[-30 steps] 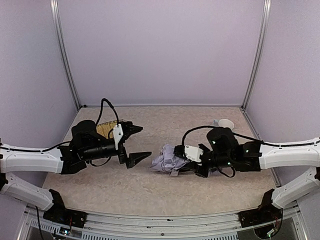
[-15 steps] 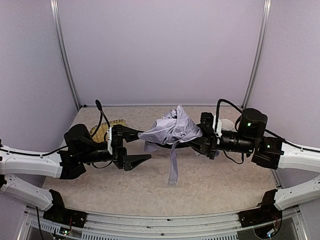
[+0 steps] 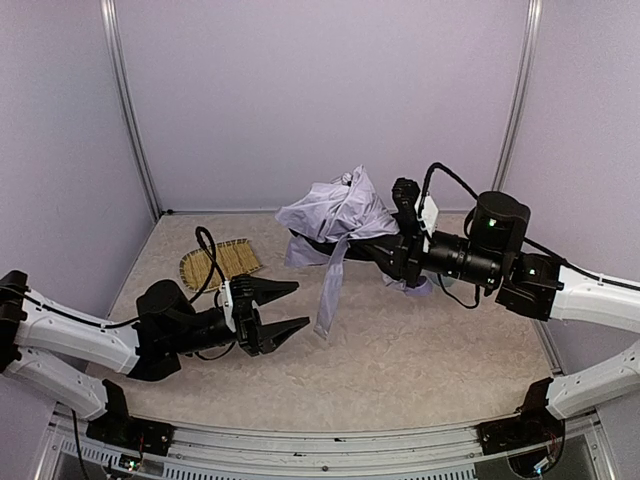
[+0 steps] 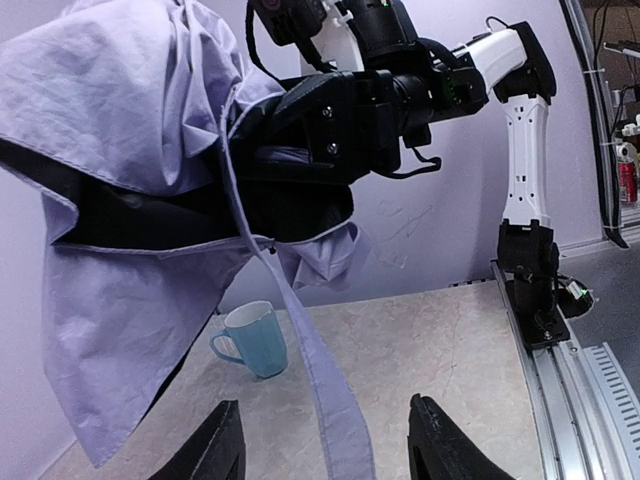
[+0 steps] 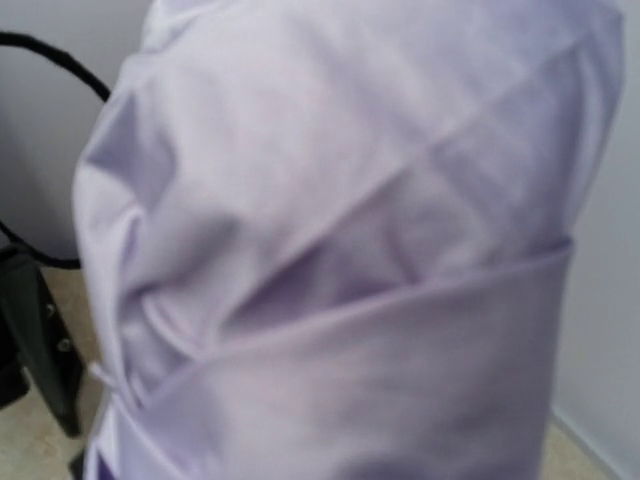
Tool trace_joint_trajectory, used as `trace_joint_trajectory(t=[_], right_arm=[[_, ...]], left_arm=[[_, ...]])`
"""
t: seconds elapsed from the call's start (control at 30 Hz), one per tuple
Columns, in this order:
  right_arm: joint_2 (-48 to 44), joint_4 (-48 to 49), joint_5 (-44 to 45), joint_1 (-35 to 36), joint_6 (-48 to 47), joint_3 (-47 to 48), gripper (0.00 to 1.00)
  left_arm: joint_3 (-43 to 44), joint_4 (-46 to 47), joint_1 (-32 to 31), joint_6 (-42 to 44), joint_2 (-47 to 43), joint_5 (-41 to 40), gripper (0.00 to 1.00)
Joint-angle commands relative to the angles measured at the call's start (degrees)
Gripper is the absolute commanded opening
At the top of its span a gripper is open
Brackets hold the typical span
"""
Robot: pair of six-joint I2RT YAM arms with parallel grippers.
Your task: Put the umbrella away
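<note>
The compact umbrella of pale lavender fabric with a black underside point(image 3: 335, 212) hangs bunched in the air over the beige counter point(image 3: 430, 360). The right pincer point(image 3: 378, 248) carries it, fingers buried in cloth and seemingly clamped on it. Its loose fabric strap point(image 3: 328, 290) dangles just ahead of the left pincer point(image 3: 303, 304), which is half-spread and empty. A flat woven straw tray point(image 3: 222, 262) lies behind that arm, and a teal ceramic mug point(image 4: 252, 338) stands beyond the umbrella.

Pale lavender folding fabric umbrella point(image 3: 340, 212) aloft over the beige speckled table point(image 3: 420, 350)
It sits in the right gripper point(image 3: 388, 252); the left gripper point(image 3: 290, 308) is lower, front-left of it; a flat woven straw tray point(image 3: 220, 262) lies behind that gripper; a teal ceramic mug point(image 4: 252, 340) stands beyond the umbrella
</note>
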Motion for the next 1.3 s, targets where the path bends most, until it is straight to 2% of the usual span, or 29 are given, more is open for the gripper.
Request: trace_joint_trajectory(t=[0.0, 0.13, 0.2, 0.3, 0.37, 0.43, 0.47, 0.57, 0.73, 0.8, 0.9, 1.03, 1.13, 1.27], right_arm=[[1.36, 1.74, 0.89, -0.26, 2.72, 2.65, 0.00], [1.65, 1.75, 1.10, -0.27, 2.78, 2.79, 0.00], [1.65, 1.62, 1.35, -0.31, 2.80, 2.78, 0.00], [1.56, 1.40, 1.21, -0.25, 2.93, 2.53, 0.00], [1.56, 0.76, 1.33, -0.26, 2.87, 2.75, 0.00], [1.57, -0.51, 2.06, -0.37, 2.71, 2.99, 0.00], [1.63, -1.65, 2.82, -0.54, 2.55, 3.28, 0.00], [2.87, -6.77, 3.72, -2.62, 2.02, 4.58, 0.00], [7.56, -14.55, 1.36, -5.33, -2.65, 4.63, 0.12], [10.40, -16.37, -1.90, -5.33, -5.26, 4.28, 0.16], [15.38, -17.73, -8.14, -5.27, -8.22, 3.18, 0.21], [22.41, -20.35, -13.61, -4.17, -9.21, 3.48, 0.26], [26.67, -22.28, -18.46, -2.52, -10.26, 4.02, 0.30], [31.14, -24.10, -21.83, -0.72, -10.63, 4.06, 0.34]], left_arm=[[2.60, 3.82, -0.48, 1.26, 4.92, -1.32, 0.66], [7.80, -0.98, -0.48, 1.90, 10.36, 0.59, 0.68], [8.72, -0.20, -0.34, 1.77, 13.17, -0.40, 0.68], [9.47, 1.00, -0.18, 1.55, 15.96, -0.15, 0.59], [9.94, 0.45, -0.22, 1.53, 16.51, 0.97, 0.37], [10.21, -1.48, -0.49, 1.86, 16.00, 1.77, 0.04], [10.33, -3.49, -0.71, 2.43, 15.31, 2.28, 0.00], [10.29, -10.44, -1.98, 5.09, 10.97, 6.30, 0.00], [12.42, -20.66, -6.02, 10.68, 3.73, 15.91, 0.00], [13.77, -20.44, -6.12, 9.47, 1.68, 20.76, 0.00], [15.79, -18.76, -4.99, 7.26, 0.12, 23.95, 0.00], [17.88, -12.18, -0.77, -3.11, 0.22, 28.99, 0.00], [17.83, -8.50, 2.35, -8.46, 0.10, 28.68, 0.00], [18.11, -14.30, 4.94, -6.92, -1.99, 23.86, 0.00]])
